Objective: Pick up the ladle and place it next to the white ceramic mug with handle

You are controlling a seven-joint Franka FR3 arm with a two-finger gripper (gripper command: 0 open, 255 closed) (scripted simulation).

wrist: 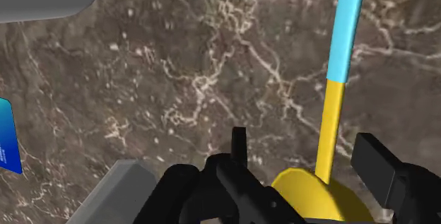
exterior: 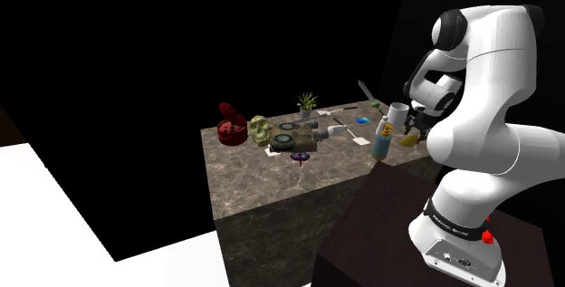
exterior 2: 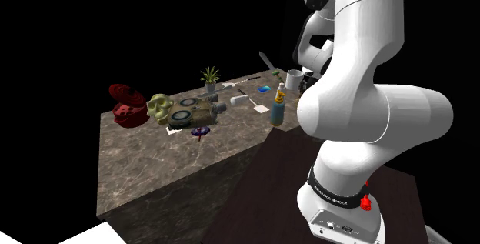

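The ladle [wrist: 328, 127] has a yellow bowl and a handle that turns from yellow to light blue. It lies on the dark marble tabletop [wrist: 184, 81], between the two fingers of my gripper [wrist: 307, 152]. The fingers stand apart and neither one presses the handle, so the gripper is open. In the shoulder view the ladle's yellow bowl [exterior: 412, 138] shows at the table's near right corner, just in front of the white mug [exterior: 398, 111], with my arm partly covering it. The mug [exterior 2: 294, 78] also shows in the second exterior view, beside my arm.
A blue and yellow bottle [exterior: 382, 140] stands close to the left of the ladle. Further left are a red object [exterior: 232, 127], an olive skull [exterior: 261, 129], binoculars [exterior: 294, 138] and a potted plant [exterior: 307, 102]. The table edge meets my stand. A black area surrounds the table.
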